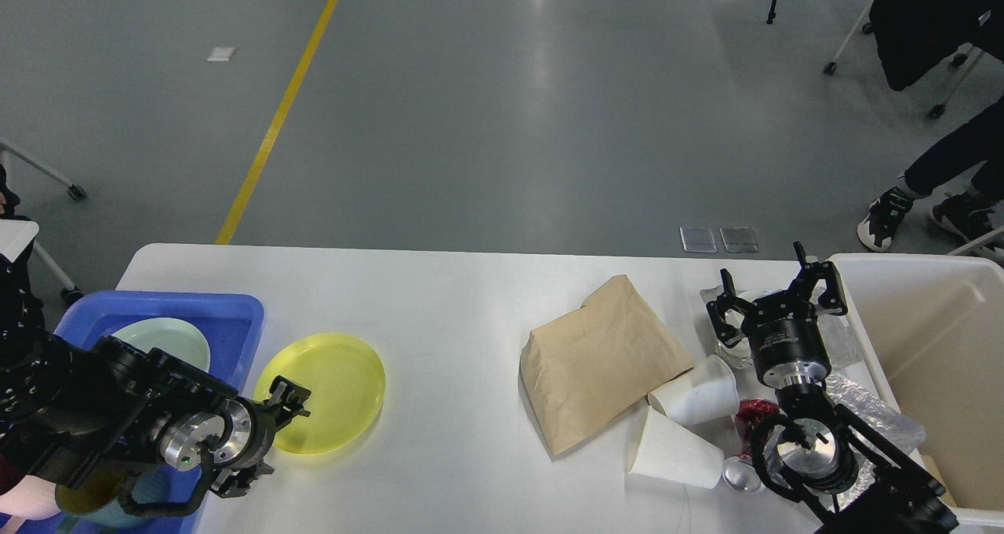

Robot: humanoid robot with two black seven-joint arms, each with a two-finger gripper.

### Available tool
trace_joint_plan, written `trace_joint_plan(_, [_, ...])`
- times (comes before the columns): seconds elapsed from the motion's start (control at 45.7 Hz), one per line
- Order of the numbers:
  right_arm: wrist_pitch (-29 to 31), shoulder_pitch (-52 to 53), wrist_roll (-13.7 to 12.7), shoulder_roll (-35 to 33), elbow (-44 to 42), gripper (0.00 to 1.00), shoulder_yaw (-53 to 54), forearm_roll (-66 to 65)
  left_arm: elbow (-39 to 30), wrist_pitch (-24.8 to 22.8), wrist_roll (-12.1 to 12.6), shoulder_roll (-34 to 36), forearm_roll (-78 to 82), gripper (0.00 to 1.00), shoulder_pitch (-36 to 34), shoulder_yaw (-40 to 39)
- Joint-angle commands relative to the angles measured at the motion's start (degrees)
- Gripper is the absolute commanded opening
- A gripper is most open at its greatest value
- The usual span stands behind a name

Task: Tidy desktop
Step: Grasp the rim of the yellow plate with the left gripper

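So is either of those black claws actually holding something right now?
The right gripper is open and holds nothing. The left gripper sits at the round yellow plastic plate's near edge; whether it grips the rim cannot be told.

tray (235, 314) left | plate (337, 377) beside | bag (604, 354) right | bin (973, 283) far right
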Motion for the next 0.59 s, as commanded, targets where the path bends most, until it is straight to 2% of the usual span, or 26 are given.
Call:
trace_joint_plan(0.0, [0.0, 0.0, 0.0, 0.0, -0.01, 1.0, 0.04, 0.03, 0.33, -0.33, -0.26, 0.22, 0.37, 0.67, 0.59, -0.7])
trace_joint_plan(0.088, [0.0, 0.0, 0.0, 0.0, -0.01, 1.0, 0.04, 0.03, 0.59, -0.33, -0.44, 0.49, 0.46, 0.57, 0.85, -0.7])
trace_joint_plan(0.131, [0.0, 0.0, 0.0, 0.0, -0.01, 1.0, 0.04, -0.05, 0.6, -0.59, -0.44, 0.66, 0.55, 0.48, 0.85, -0.78])
trace_joint_plan(0.241, [0.0, 0.0, 0.0, 0.0, -0.01, 1.0, -0.05, 0.04, 0.6, -0.68, -0.09, 0.92, 0.63, 0.4, 0.76, -0.78])
trace_joint_plan(0.35, [0.0, 0.0, 0.0, 0.0, -0.01, 1.0, 0.04, 0.04, 0.68, -0.77, 0.27, 1.01, 0.63, 0.25, 0.94, -0.78])
trace_joint_plan(0.569, [0.0, 0.0, 0.0, 0.0, -0.01, 1.0, 0.04, 0.03, 0.68, -4.37, 0.44, 2.42, 0.63, 0.1, 0.85, -0.61])
